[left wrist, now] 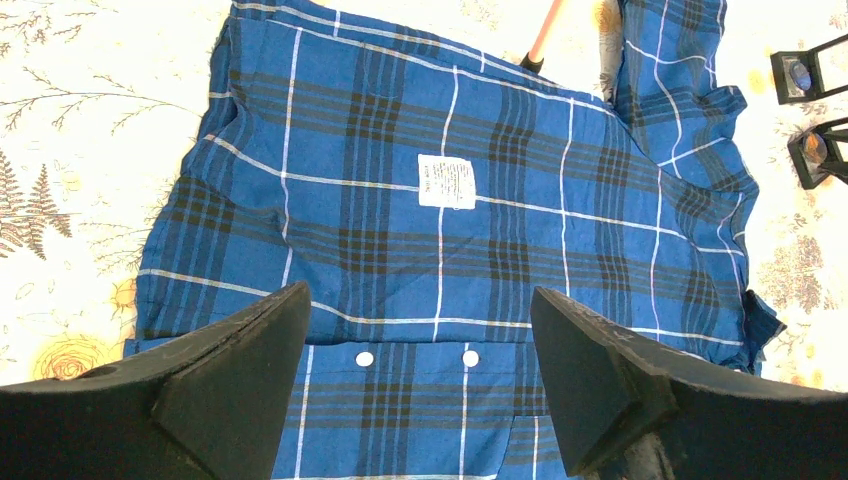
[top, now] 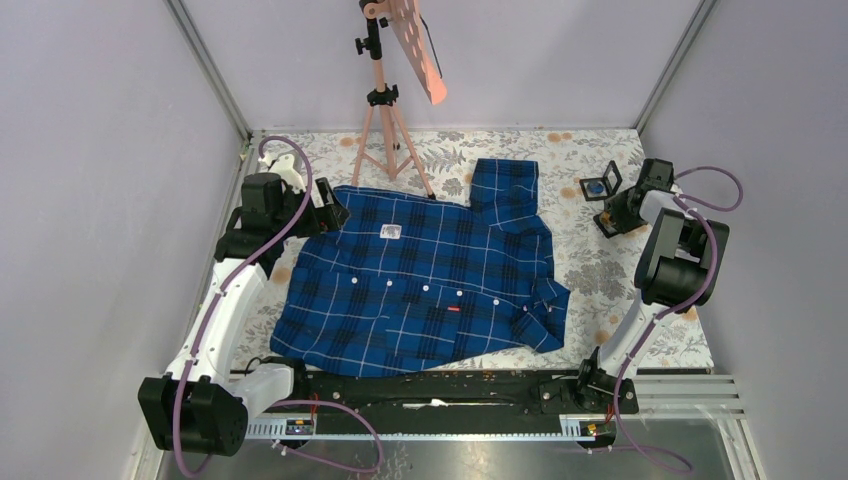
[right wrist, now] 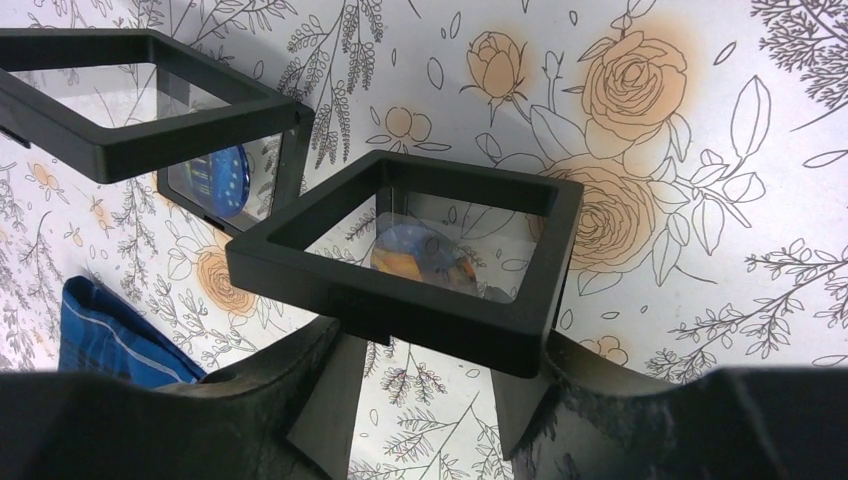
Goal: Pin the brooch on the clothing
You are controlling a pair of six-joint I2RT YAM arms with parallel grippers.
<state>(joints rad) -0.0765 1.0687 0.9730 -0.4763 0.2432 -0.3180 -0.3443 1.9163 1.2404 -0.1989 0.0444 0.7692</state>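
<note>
Clothing (top: 430, 290) lay spread flat mid-frame, nearest the arm bases. Left gripper (left wrist: 420, 300) hovered over it, fingers released and wide, nothing between them. Upper right of the top view, right gripper (right wrist: 435, 385) straddled the near display case (right wrist: 400, 300) with the brooch (right wrist: 420, 255) inside; clamped or not, couldn't tell. Best to squeeze the case's lower edge squarely so it doesn't tip. Both wrist views showed that brooch. Second case (right wrist: 130, 140) sat behind.
</note>
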